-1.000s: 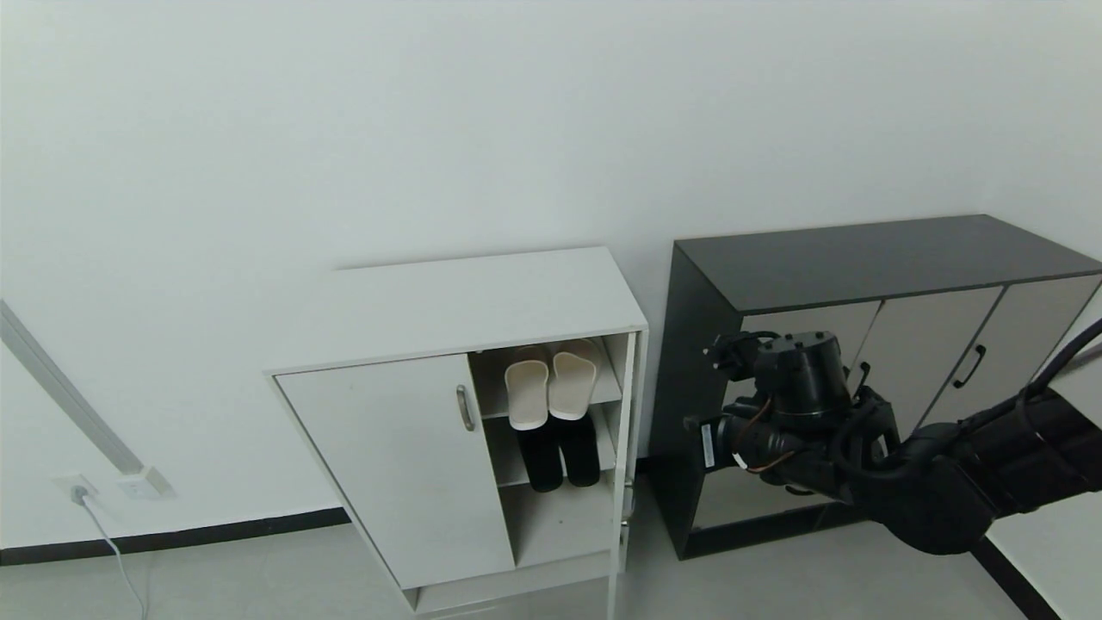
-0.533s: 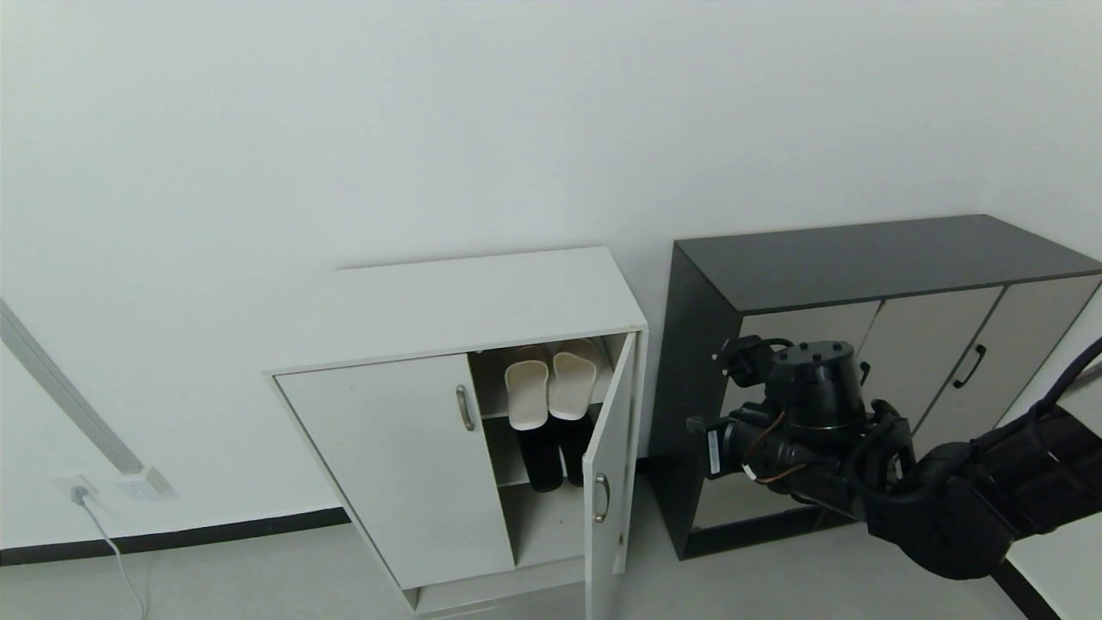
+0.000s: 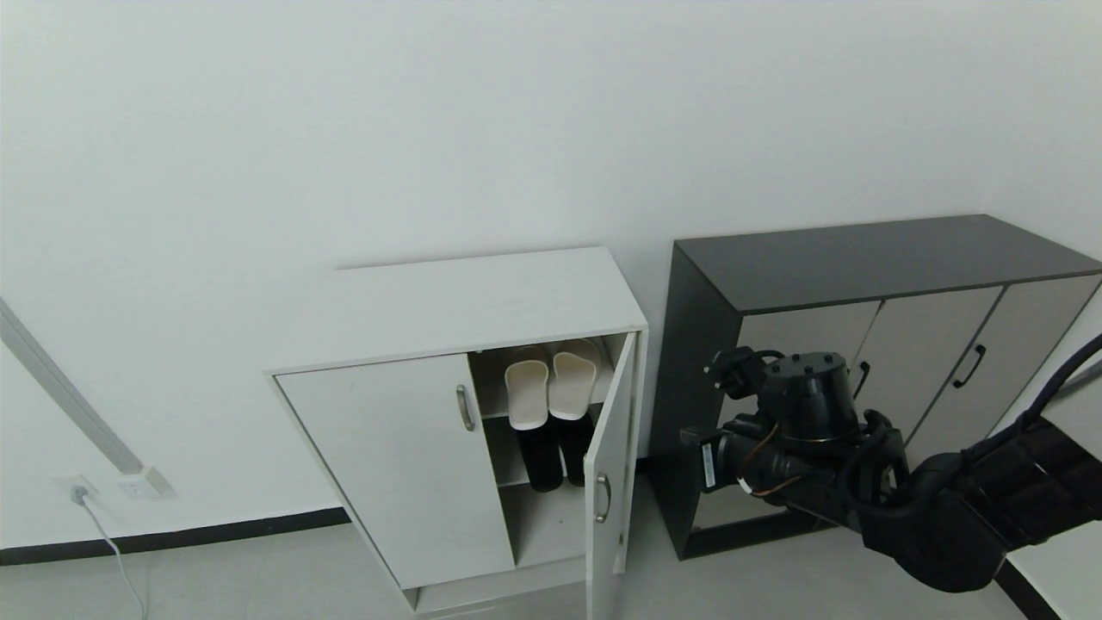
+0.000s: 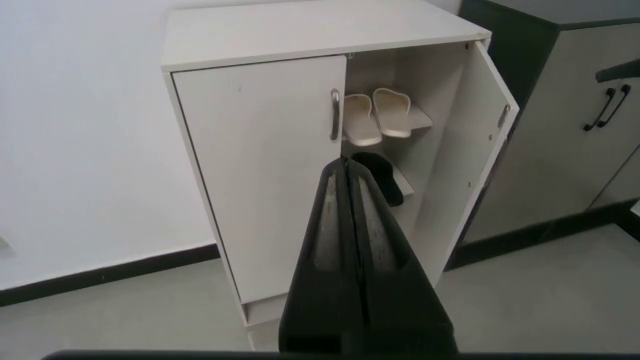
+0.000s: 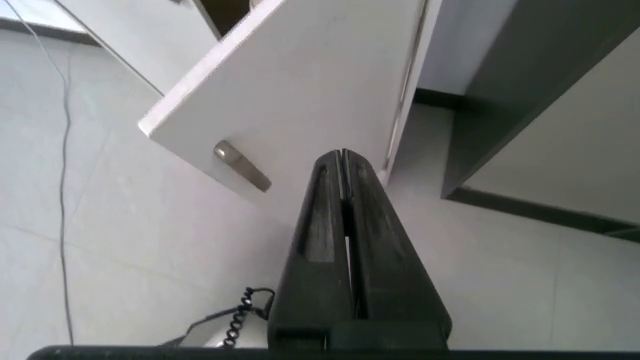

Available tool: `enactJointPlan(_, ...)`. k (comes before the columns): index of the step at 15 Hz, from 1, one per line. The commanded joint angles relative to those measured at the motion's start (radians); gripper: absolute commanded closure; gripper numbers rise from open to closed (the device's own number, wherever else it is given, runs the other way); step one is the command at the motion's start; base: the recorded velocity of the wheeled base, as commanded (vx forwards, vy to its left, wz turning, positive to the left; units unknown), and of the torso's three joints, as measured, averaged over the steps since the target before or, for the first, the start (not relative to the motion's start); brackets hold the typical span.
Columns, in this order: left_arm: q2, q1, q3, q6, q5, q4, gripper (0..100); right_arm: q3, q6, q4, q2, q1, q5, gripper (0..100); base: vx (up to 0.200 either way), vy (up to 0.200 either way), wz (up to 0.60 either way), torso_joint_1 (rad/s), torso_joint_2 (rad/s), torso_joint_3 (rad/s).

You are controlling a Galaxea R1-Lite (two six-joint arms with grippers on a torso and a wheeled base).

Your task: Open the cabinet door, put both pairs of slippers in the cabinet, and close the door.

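At the near end of the right arm (image 3: pixel 904 491), the right gripper (image 5: pixel 345 155) has its two fingers pressed flat together with nothing between them. It points at the outer face of the right door (image 5: pixel 300 90), close to the bar handle (image 5: pixel 240 166). I cannot tell from the wrist view whether it touches the panel, and the head view suggests a gap. The left gripper (image 4: pixel 347 162) is likewise pinched closed and empty, held well back from the white cabinet (image 3: pixel 473 301) and aimed at its front.

The right door stands partly open, swung out from its hinge on the cabinet's right side, while the left door (image 3: pixel 405 465) lies flush and closed. Through the opening, the white slippers (image 3: pixel 551 387) sit side by side on the upper shelf, and the black slippers (image 3: pixel 558 452) sit on the shelf just below. Farther right, a dark cabinet (image 3: pixel 861 258) stands against the wall (image 3: pixel 516 129).

With both pairs stowed, the step in hand looks like closing the door. The next move probably calls for the right gripper to press on the door's outer face near the handle edge and follow its arc until it meets the frame. A push too near the hinge would have little leverage.
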Motion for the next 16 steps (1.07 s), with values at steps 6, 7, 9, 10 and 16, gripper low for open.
enactJointPlan(6, 0.001, 0.000, 0.000, 0.000, 0.000, 0.000, 100, 0.030, -0.013, -0.087, 0.035, 0.015, 0.001, 100, 0.000, 0.000, 0.30, 0.000, 0.00, 0.002)
enactJointPlan(7, 0.001, 0.000, 0.000, 0.000, 0.000, 0.000, 100, 0.037, -0.015, -0.095, 0.035, 0.015, 0.001, 100, 0.000, 0.000, 0.60, -0.007, 0.00, 0.002)
enactJointPlan(9, 0.001, 0.000, 0.000, 0.000, 0.000, 0.000, 100, 0.056, -0.038, -0.145, 0.041, 0.016, 0.007, 100, 0.000, 0.000, 0.30, 0.006, 0.00, -0.001)
enactJointPlan(10, 0.001, 0.000, 0.000, 0.000, 0.000, 0.000, 100, 0.071, -0.045, -0.184, 0.049, 0.015, 0.024, 100, 0.000, 0.000, 0.00, 0.000, 0.00, 0.000)
enactJointPlan(16, 0.001, 0.000, 0.000, 0.000, 0.000, 0.000, 100, 0.113, -0.056, -0.225, 0.049, 0.012, 0.032, 100, 0.000, 0.000, 0.00, 0.000, 0.00, 0.000)
